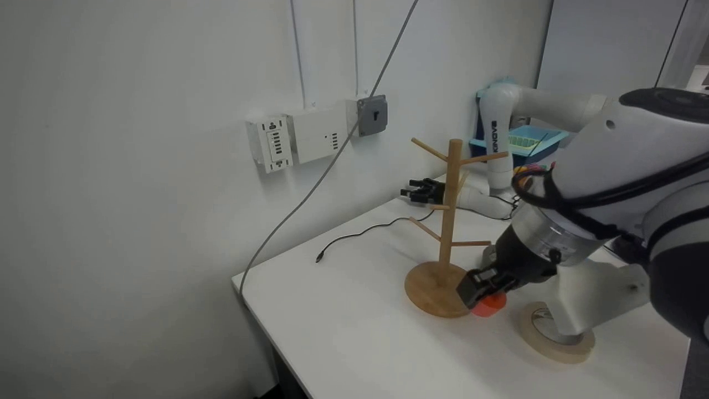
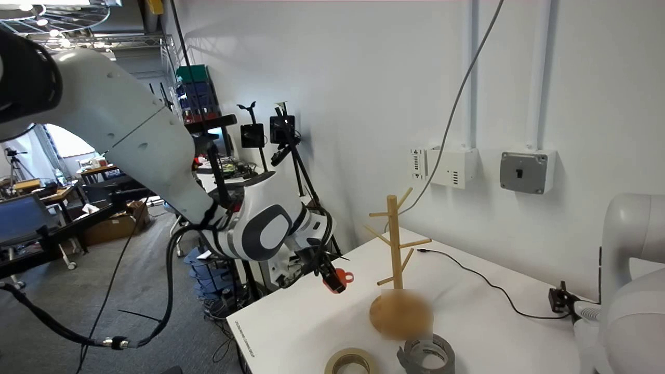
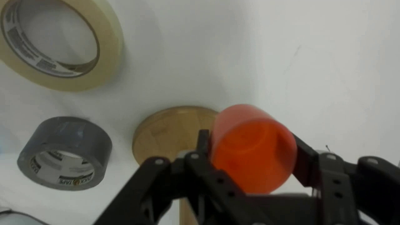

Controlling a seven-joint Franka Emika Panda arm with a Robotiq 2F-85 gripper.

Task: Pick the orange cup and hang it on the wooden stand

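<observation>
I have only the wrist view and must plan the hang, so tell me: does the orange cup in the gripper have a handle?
Observer: Yes. In an exterior view a small handle sticks out from the orange cup, on the side toward the stand in that picture.
Operator: I see the base but make out no pegs. Where are they?
Observer: Both exterior views show pegs angling off the post at different heights, to several sides.

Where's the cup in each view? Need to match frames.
In an exterior view: cup low, right of centre, right of stand base.
In an exterior view: cup low centre, left of stand base.
Wrist view: cup right of centre, in the pincer.
Shared landmark: stand base.
</observation>
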